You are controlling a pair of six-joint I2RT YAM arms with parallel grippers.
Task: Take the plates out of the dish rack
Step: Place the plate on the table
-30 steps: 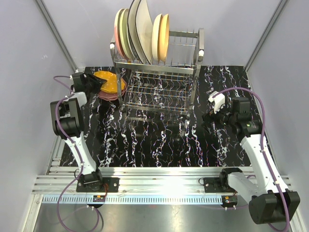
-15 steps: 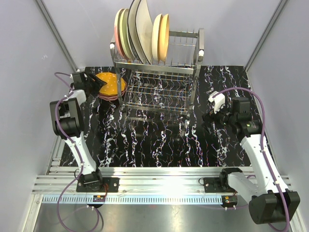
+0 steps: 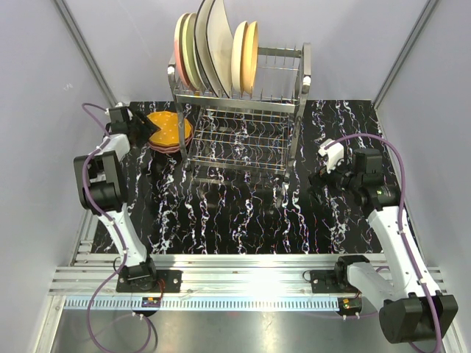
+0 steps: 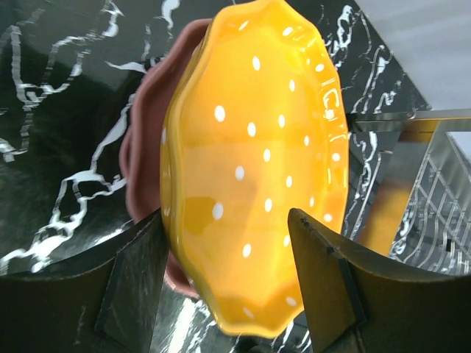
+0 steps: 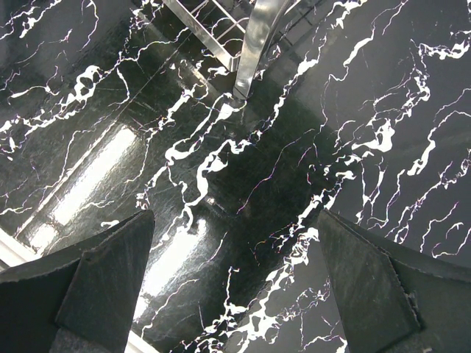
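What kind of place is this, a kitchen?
Probably a robot test cell, not a kitchen: a left arm and right arm bolted to an aluminium rail, plain grey walls boxing in a black marbled tabletop, and a lone dish rack holding plates.

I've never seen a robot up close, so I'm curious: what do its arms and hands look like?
The left arm and right arm have slim white links between chunky black joints, with a purple cable looping alongside each. The left hand and right hand each have two flat, dark, wedge-shaped fingers. No markings are legible.
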